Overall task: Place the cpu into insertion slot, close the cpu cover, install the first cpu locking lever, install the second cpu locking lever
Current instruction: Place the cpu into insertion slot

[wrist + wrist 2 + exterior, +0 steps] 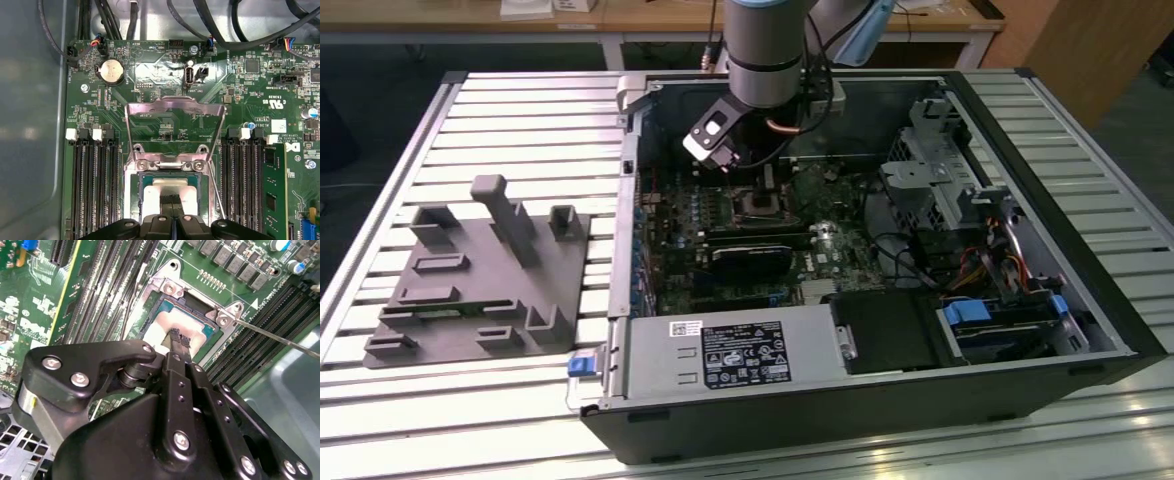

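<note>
On the exterior view's left, a grey fixture [474,275] rests on the surface [400,150]. In the first wrist view, the cpu [165,186] lies in the insertion slot [132,200]. Your gripper [172,199] is closed on nothing, its tips at the chip's top. You have the cpu cover [172,106] raised, and a locking lever [280,338] stands unlatched.

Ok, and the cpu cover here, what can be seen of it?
The cpu cover is a thin silvery metal frame with a square window; green board shows through it. It stands swung open, hinged by two screws at the edge of the insertion slot. The gripper, down at the cpu, is apart from it.
</note>
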{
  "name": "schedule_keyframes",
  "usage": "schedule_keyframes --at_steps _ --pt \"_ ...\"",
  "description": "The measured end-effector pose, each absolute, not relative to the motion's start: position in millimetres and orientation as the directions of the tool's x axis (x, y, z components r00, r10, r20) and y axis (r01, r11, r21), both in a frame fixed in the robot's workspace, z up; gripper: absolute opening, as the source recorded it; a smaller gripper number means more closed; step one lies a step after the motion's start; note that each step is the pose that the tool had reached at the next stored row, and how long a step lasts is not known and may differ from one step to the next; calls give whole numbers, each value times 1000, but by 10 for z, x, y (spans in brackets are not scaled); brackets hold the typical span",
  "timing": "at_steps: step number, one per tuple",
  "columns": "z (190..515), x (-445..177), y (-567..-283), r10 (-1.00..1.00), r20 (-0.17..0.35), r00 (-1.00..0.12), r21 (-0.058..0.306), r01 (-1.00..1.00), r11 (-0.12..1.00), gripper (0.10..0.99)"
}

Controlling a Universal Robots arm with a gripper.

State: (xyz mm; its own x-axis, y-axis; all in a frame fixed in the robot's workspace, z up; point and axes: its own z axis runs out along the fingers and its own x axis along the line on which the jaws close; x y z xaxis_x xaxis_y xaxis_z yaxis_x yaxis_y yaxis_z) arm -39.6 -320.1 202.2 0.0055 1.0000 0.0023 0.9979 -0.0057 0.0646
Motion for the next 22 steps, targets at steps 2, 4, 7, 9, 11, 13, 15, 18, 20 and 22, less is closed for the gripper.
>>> schedule_keyframes --at_steps 2,4,7,9,11,13,15,18,20,22 --pt "2051 -396 -3202 1000 2 6 64 998 -6 106" --pt "2084 -396 -3202 1000 2 6 64 998 -6 106" --pt "2129 -397 -3202 1000 2 6 65 998 -6 106" --pt "2159 -396 -3202 1000 2 6 65 998 -6 106" --pt "2185 -396 -3202 1000 2 5 65 998 -6 106" --pt "2211 -396 -3202 1000 2 5 65 998 -6 106" --pt "2235 -396 -3202 1000 2 6 65 998 -6 106" --pt "2278 -396 -3203 1000 2 5 65 998 -6 106" --pt "2308 -397 -3203 1000 2 6 65 998 -6 106" --pt "2337 -397 -3202 1000 2 6 65 998 -6 106"
